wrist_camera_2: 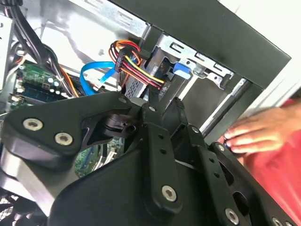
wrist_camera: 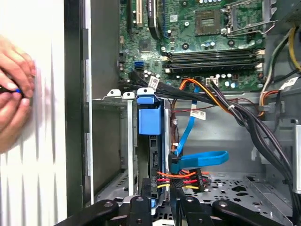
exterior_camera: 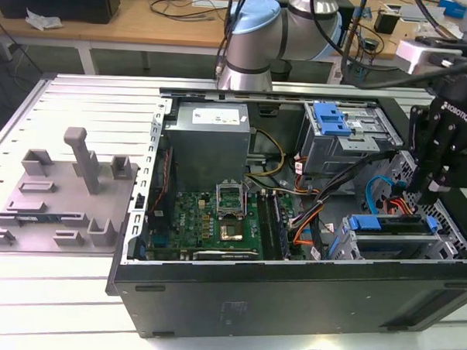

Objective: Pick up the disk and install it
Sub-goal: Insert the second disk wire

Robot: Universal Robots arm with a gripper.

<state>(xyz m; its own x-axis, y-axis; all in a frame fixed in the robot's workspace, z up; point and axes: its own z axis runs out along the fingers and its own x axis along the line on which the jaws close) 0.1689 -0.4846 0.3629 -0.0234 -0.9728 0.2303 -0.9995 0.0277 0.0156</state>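
The disk [wrist_camera: 155, 160] stands on edge in a slot of the metal drive cage [wrist_camera: 113, 141], with its bright blue carrier bracket [wrist_camera: 149, 117] at the end facing the motherboard. In the exterior view the disk [exterior_camera: 386, 225] lies in the cage at the case's front right corner. My gripper [wrist_camera: 161, 207] straddles the disk's other end, and its fingers [wrist_camera: 143, 207] sit close against the disk's sides, not yet shut on it. The exterior view has the gripper [exterior_camera: 429, 197] pointing down just over that end. In the second wrist view the gripper [wrist_camera_2: 165, 106] reaches in beside the cable bundle.
Red, yellow and orange power cables [wrist_camera: 183, 179] and a blue data cable [wrist_camera: 200, 160] hang right beside the gripper. A person's hand [wrist_camera: 14, 89] rests on the table outside the case wall. A second cage with a blue latch [exterior_camera: 333, 117] sits further back. A grey fixture [exterior_camera: 54, 190] lies at the exterior view's left.
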